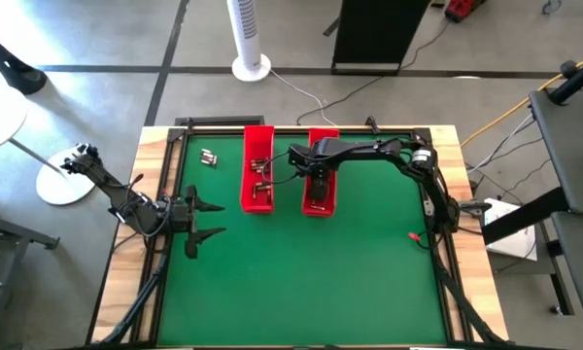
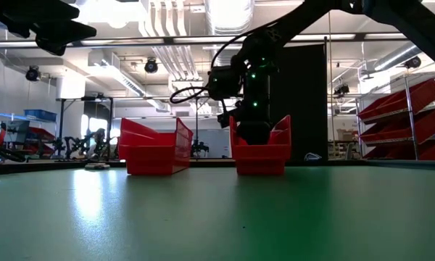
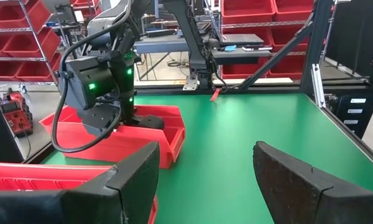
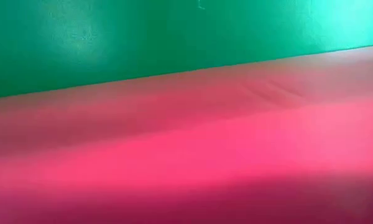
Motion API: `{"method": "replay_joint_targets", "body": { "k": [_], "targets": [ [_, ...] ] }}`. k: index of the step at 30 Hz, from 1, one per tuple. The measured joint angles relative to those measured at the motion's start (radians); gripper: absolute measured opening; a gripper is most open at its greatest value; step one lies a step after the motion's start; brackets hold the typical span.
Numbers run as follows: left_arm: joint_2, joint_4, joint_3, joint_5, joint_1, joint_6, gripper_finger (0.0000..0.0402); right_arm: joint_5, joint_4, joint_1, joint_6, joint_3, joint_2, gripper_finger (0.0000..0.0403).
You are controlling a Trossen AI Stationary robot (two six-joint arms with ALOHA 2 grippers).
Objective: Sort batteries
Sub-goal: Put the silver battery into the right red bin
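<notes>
a: batteries (image 1: 209, 157) first: a few small silvery ones lie loose on the green mat (image 1: 311, 282) near its far left corner, left of the two red trays and clear of both arms.

b: and more batteries inside a tray?

a: yes, the left red tray (image 1: 258, 171) shows some small dark and silvery pieces near its middle and its near end. i cannot count them.

b: start near, then. what sits closest?

a: in the high view the left gripper (image 1: 206, 219) hangs at the left edge of the mat, on the near side of the trays, its two fingers spread wide with nothing between them. its wrist view shows both dark fingers (image 3: 133, 177) parted over bare green mat.

b: and farther on?

a: the right red tray (image 1: 321, 175) stands beside the left one, a strip of mat between them. the right arm reaches in from the right edge and its gripper (image 1: 318, 185) is down inside that tray. from table height the dark wrist fills the tray's opening.

b: is that gripper pinching a battery?

a: i cannot tell. its wrist view shows only red tray wall close up and green mat beyond, no fingers and no battery.

b: anything else on the mat?

a: a small red piece (image 1: 415, 234) near the right edge.
</notes>
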Motion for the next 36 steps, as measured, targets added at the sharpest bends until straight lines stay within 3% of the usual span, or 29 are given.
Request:
{"method": "replay_joint_targets", "body": {
  "k": [16,24,29,36],
  "targets": [
    [-0.009,-0.001,0.000,-0.007,0.000,0.000,0.0235,0.004,-0.094,0.006,0.000,0.116,0.006,0.0160],
    [0.002,-0.013,0.000,-0.072,0.000,-0.008,0.0235,0.047,-0.376,0.056,0.057,0.294,0.005,0.0195],
    [0.012,-0.094,0.000,-0.129,0.000,-0.064,0.0235,0.134,-0.530,0.190,0.141,0.421,-0.007,0.0200],
    [0.031,-0.332,0.000,-0.287,0.001,-0.337,0.0235,0.210,-0.460,0.480,0.300,0.407,-0.062,0.0189]
  ]
}}
